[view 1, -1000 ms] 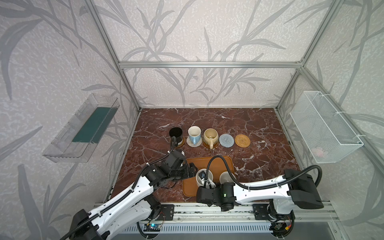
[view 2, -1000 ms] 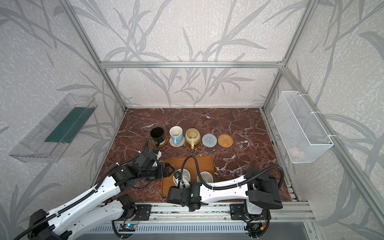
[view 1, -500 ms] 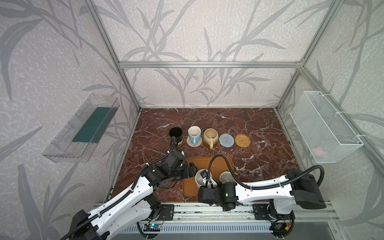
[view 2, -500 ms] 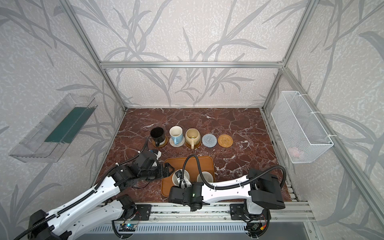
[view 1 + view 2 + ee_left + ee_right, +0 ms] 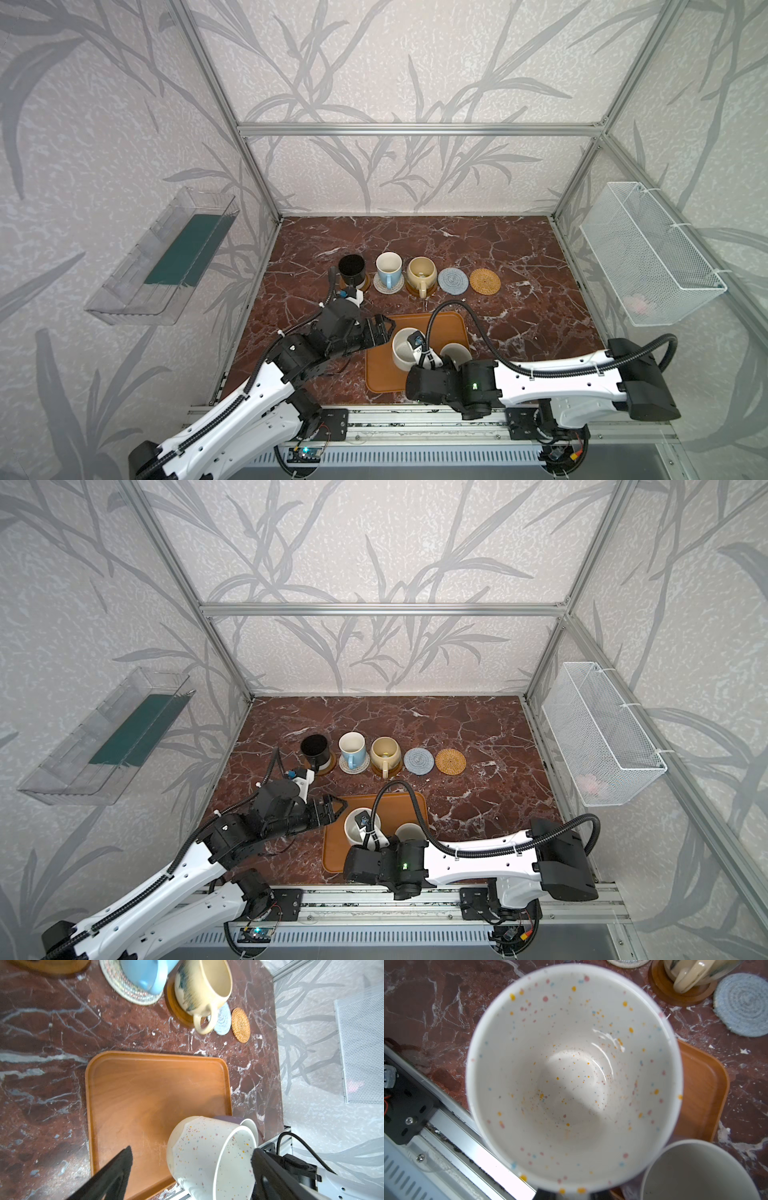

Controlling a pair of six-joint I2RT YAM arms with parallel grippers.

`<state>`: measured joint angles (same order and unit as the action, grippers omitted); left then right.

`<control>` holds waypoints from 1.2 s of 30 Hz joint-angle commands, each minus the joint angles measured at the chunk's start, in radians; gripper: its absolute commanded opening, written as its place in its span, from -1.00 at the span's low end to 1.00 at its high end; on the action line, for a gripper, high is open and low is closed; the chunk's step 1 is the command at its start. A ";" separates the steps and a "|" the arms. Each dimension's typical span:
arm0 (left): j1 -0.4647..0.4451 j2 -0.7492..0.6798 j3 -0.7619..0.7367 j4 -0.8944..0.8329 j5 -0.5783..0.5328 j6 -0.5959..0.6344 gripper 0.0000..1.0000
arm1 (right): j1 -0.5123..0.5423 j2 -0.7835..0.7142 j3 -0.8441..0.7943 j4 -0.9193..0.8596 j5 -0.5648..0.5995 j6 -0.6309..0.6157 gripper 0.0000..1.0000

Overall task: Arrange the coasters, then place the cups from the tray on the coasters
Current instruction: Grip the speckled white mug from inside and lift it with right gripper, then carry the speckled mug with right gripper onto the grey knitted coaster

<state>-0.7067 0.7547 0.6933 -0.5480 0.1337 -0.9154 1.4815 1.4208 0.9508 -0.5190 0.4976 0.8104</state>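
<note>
Five coasters line the back of the counter (image 5: 519, 266), three of them largely covered. The leftmost brown coaster (image 5: 362, 286) shows only as a sliver under the black cup (image 5: 352, 266). The woven cream coaster (image 5: 389, 287) rings the light blue cup (image 5: 388, 268), and the second brown coaster (image 5: 432, 290) peeks from beneath the squat cream-yellow cup (image 5: 420, 271). The grey-blue coaster (image 5: 452, 281) and the tan rattan coaster (image 5: 484, 281) lie bare further right. Nearer, the left fingers (image 5: 116, 1169) stand spread wide by the left edge of the orange-brown tray (image 5: 446, 328), grasping nothing. The right arm hides the tray's near part. The speckled white cup (image 5: 404, 353) hangs tilted over that part, its pale inside dotted orange, pink and blue. It fills the right wrist view, so the right fingers (image 5: 545, 1195), clenched on its near side, are cut off, and rim or handle cannot be told. Just beside it, the lavender cup (image 5: 226, 1119) shows only a purple strip and its pale mouth.
</note>
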 commanded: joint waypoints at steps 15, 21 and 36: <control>0.007 0.084 0.248 -0.012 -0.051 0.109 0.99 | -0.271 -0.324 -0.010 0.008 -0.037 -0.136 -1.00; 0.006 0.200 0.265 0.127 0.029 0.072 0.98 | -0.452 -0.456 -0.043 0.010 -0.151 -0.162 -1.00; -0.069 0.458 0.324 0.291 0.004 0.045 0.96 | -0.709 -0.250 0.044 0.028 -0.154 -0.247 -1.00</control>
<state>-0.7662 1.1919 0.9825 -0.3042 0.1577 -0.8593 0.7898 1.1370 0.9195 -0.5884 0.3027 0.5949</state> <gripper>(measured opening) 0.980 0.196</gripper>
